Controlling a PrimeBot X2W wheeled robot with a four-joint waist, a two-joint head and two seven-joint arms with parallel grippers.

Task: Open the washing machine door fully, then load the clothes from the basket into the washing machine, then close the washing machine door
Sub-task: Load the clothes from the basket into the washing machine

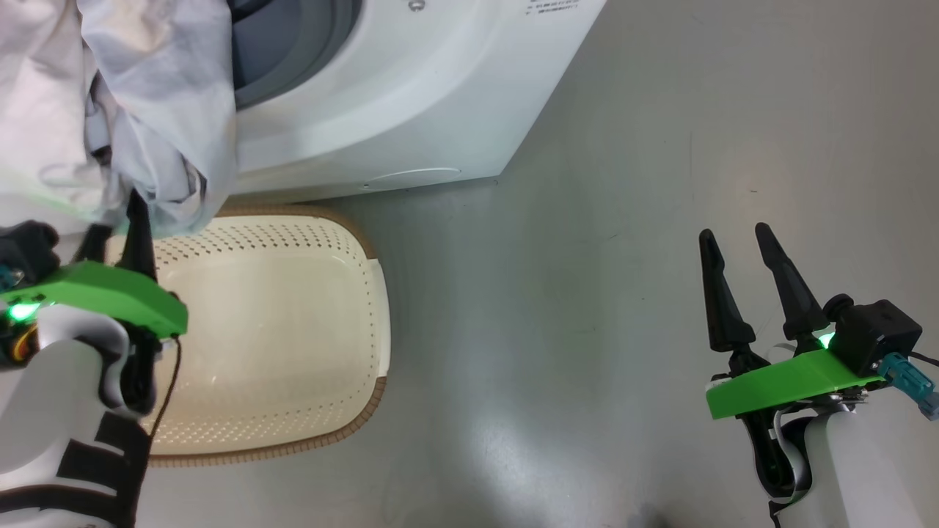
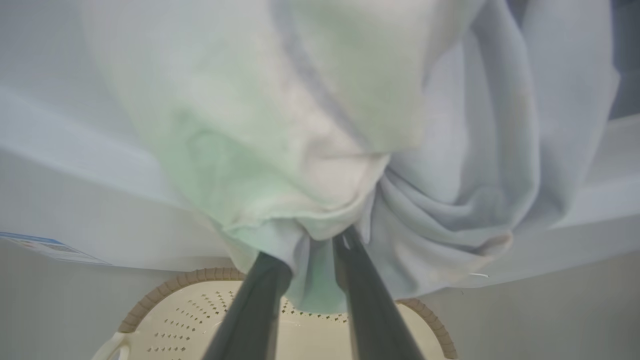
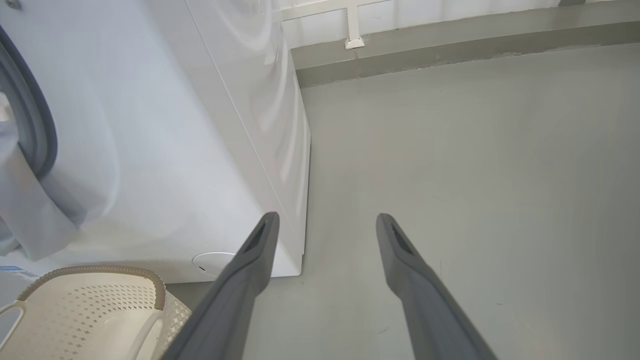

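Observation:
My left gripper is closing on a pale white garment, which hangs bunched above the basket and in front of the washing machine's grey gasket. In the left wrist view the cloth hangs between the fingers of the left gripper. Below it, the cream basket with a brown rim holds nothing. My right gripper stands open over bare floor, well to the right of the machine. The right wrist view shows the machine's side, the hanging garment and the basket. The door is out of view.
Grey floor spreads out to the right of the washer. A round service cover sits low on the machine's front. A wall base with a white bracket runs behind. The blue label marks the machine's lower corner.

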